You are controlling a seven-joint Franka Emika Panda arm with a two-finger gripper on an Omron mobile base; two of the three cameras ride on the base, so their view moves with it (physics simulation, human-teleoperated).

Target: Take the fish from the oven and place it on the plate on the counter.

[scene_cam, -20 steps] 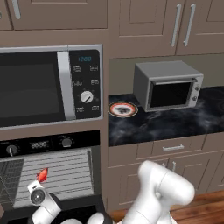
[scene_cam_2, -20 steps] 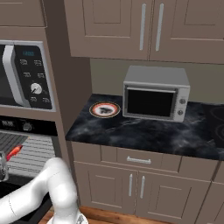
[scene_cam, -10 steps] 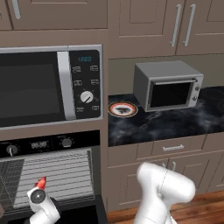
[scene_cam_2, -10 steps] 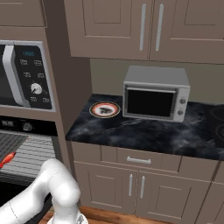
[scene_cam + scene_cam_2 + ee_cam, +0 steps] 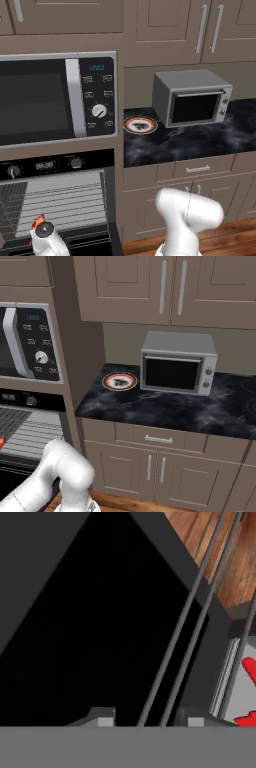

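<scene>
We are working low at the oven [image 5: 55, 200], whose door hangs open so that the pale wire racks are exposed, and our arm reaches down to its front edge, the reason the wrist sits so close to the floor in the left base view. The fish [image 5: 38, 221] shows there as a small red scrap right against the top of the wrist, in front of the rack; in the right base view we catch just a sliver of red at the left border [image 5: 1, 443], level with the rack. In the hand view the gripper [image 5: 145, 718] points across the dark oven interior and two rack wires pass between its grey tips, with red shapes at the right edge that we take to be the fish, off to one side of the fingers and not between them. The jaws stand apart with nothing visibly clamped; whether the fish is touching a finger we cannot tell. The plate [image 5: 140, 125] waits on the counter [image 5: 200, 142], just left of the grey toaster oven [image 5: 192, 97] and beside the microwave [image 5: 57, 97], well apart from us, so we judge that the carry will call for a long lift up and to the right.
</scene>
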